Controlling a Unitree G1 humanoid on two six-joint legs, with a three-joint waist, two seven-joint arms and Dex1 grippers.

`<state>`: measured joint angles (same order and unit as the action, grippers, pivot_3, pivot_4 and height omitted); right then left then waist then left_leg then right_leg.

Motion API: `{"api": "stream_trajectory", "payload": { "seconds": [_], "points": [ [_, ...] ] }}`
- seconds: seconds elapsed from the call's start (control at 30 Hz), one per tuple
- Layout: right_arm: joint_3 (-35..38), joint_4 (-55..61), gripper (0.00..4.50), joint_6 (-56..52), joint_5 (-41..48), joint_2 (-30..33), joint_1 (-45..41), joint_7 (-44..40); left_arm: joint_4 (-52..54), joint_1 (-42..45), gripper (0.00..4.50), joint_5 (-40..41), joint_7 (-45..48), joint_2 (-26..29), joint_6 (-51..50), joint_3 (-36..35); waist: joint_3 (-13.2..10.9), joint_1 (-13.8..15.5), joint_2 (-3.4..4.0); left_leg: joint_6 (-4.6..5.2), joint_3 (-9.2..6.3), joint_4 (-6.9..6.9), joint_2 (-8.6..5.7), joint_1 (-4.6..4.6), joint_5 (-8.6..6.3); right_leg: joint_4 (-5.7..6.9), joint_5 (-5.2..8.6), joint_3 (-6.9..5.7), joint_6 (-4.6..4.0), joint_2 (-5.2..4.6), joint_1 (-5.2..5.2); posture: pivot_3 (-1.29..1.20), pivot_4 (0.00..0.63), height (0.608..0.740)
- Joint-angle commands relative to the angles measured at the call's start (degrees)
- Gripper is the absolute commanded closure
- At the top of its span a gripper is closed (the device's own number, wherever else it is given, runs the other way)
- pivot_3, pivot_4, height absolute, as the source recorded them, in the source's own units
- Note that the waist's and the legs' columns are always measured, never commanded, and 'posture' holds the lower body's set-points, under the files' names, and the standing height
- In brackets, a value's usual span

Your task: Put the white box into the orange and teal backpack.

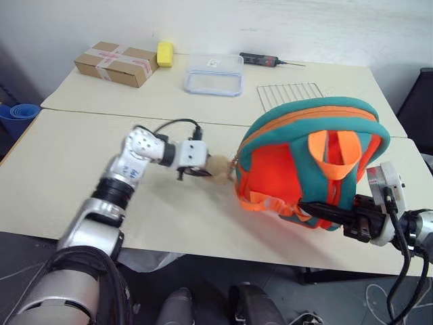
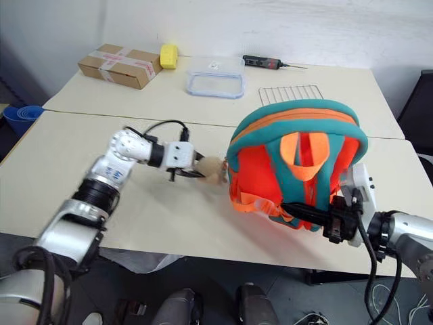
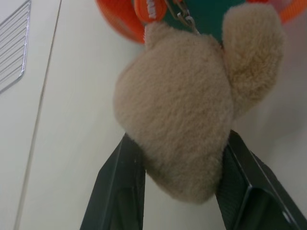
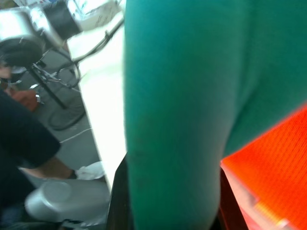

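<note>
Orange and teal backpack [image 1: 308, 159]: held up by the right tool over the worktop's [image 1: 81, 183] front part, toward its right end, straps and teal rim facing the camera. White box: not to be seen on the worktop; whether it already sat inside the backpack could not be told.

Tan plush toy [image 1: 218, 169]: hung from the backpack's left side by a small clip, held up off the worktop.

Left tool [image 1: 196, 172]: reached in from the left, its two black fingers [image 3: 120, 191] set on either side of the plush toy, gripping it.

Right tool [image 1: 323, 211]: low at the backpack's front right, jaws closed on the teal edge of the bag.

Step in hand, as judged: steadying or opening the bag. Done well, the right tool would keep its pinch on the teal rim while the left let go of the toy and took the bag's fabric instead, since the toy only swings on its clip and gives poor control.

Far half of worktop: brown taped cardboard box [image 1: 116, 63] and yellow block [image 1: 165, 53] at the left corner; clear lidded container [image 1: 214, 73] mid-edge; wire rack [image 1: 289, 93] behind the backpack; dark pen-like tool [image 1: 260, 59] at the far edge.
</note>
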<state>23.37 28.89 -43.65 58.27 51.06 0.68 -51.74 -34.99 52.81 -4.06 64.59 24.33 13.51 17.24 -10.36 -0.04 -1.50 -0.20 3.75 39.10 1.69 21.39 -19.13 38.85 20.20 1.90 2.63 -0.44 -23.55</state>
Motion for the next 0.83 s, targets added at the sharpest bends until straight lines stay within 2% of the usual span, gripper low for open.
{"api": "stream_trajectory", "payload": {
  "seconds": [0.03, 0.07, 0.2, 0.3, 0.4, 0.53, 0.63, 0.7, 0.83],
  "points": [
    [-1.91, -0.49, 4.5, 2.78, -3.48, -1.26, -3.54, 2.39, 6.99, -1.94, 2.96, 3.37, -0.49, -1.46, -8.07, -1.79, 0.0, -0.04, 0.0, 0.0, -0.01, 0.0, 0.0, 0.0, 0.0, 0.01, 0.0, -0.01, 0.0, 0.0, -0.02, 0.0, 0.15, 0.74],
    [-2.56, -1.02, 4.5, 3.21, -4.74, -1.14, -4.16, 2.45, 8.58, -2.69, 2.96, 4.49, -0.32, -1.38, -10.61, -2.64, 0.0, -0.22, 0.0, -0.01, -0.01, 0.0, 0.0, 0.0, 0.01, 0.04, 0.0, -0.01, 0.0, 0.02, -0.04, 0.0, 0.15, 0.74],
    [-1.96, -3.48, 3.21, 3.59, -7.69, 2.57, -2.91, -2.75, 16.08, -5.54, 1.76, 12.77, 2.18, 1.83, -25.39, -8.82, 0.0, -0.17, 0.01, -0.03, 0.0, 0.0, 0.01, 0.0, 0.02, 0.1, 0.0, 0.0, 0.0, 0.04, -0.06, 0.0, 0.15, 0.74],
    [1.92, -6.21, 2.23, 3.24, -7.62, 6.3, -1.08, -8.24, 20.04, -7.29, 0.88, 17.21, 3.07, 5.03, -32.82, -12.56, 0.0, -0.22, 0.01, -0.03, 0.0, 0.0, 0.01, 0.01, 0.02, 0.1, 0.0, -0.01, 0.0, 0.04, -0.05, 0.0, 0.15, 0.74],
    [9.48, -12.11, 1.26, -0.25, -5.57, 11.38, 1.84, -15.47, 24.42, -9.61, 0.01, 23.48, 5.39, 10.49, -41.7, -17.64, -0.01, -0.12, 0.02, -0.03, -0.02, 0.0, 0.0, 0.0, 0.02, 0.06, 0.0, -0.01, 0.0, 0.03, -0.02, 0.0, 0.15, 0.74],
    [25.6, -25.91, 0.03, -5.72, -8.46, 19.17, 10.42, -29.51, 23.79, -11.48, 0.0, 32.67, 8.47, 23.59, -55.23, -29.79, -0.03, -0.25, 0.0, -0.02, -0.03, -0.06, 0.02, -0.03, 0.01, 0.01, 0.01, -0.04, -0.01, 0.04, 0.01, 0.0, 0.15, 0.74],
    [30.4, -31.02, 0.03, -6.17, -9.58, 19.9, 11.2, -30.64, 27.04, -14.46, 0.0, 37.07, 6.83, 28.64, -61.15, -36.16, -0.02, -0.43, -0.01, 0.01, -0.03, -0.16, 0.05, -0.15, 0.0, -0.12, 0.02, -0.04, -0.03, 0.05, 0.12, 0.0, 0.15, 0.74],
    [30.72, -32.13, 0.03, -3.61, -11.02, 18.33, 9.69, -28.7, 29.86, -18.02, 0.0, 37.99, 5.74, 29.78, -61.36, -38.81, 0.0, -0.63, 0.03, 0.32, -0.03, -0.15, 0.01, -0.28, -0.18, -0.15, 0.02, -0.03, -0.03, -0.02, 0.28, 0.0, 0.15, 0.74],
    [26.82, -31.93, 0.03, -0.36, -12.68, 13.18, 4.21, -21.2, 37.13, -23.57, 0.0, 38.54, -1.8, 25.28, -59.68, -40.62, 0.0, -0.72, 0.03, 0.33, -0.11, -0.12, -0.01, -0.33, -0.18, -0.17, 0.02, -0.09, -0.02, -0.06, 0.39, 0.0, 0.15, 0.74]
  ]
}}
